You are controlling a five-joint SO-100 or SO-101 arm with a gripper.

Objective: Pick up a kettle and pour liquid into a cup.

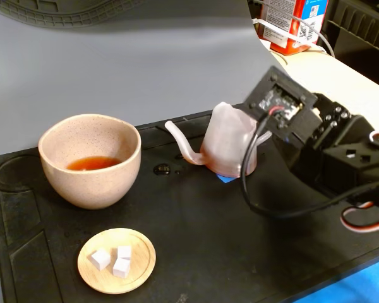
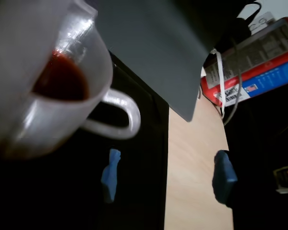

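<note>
Kettle point(image 1: 227, 145) partly hidden behind the gripper point(image 2: 168, 184), whose blurred jaws hang spread, grasping nothing.

We count one kettle point(image 1: 227, 146), one cup point(image 1: 90, 161), one wooden dish point(image 1: 142, 268) holding three white cubes point(image 1: 112, 259), and one red carton point(image 1: 297, 24) behind the worktop point(image 1: 196, 233).

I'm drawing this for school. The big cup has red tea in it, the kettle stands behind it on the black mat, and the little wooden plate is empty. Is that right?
Almost. The wooden plate isn't empty: the fixed view shows three white cubes on it. The rest holds: the cup has reddish tea, and the kettle stands on the black mat.
</note>
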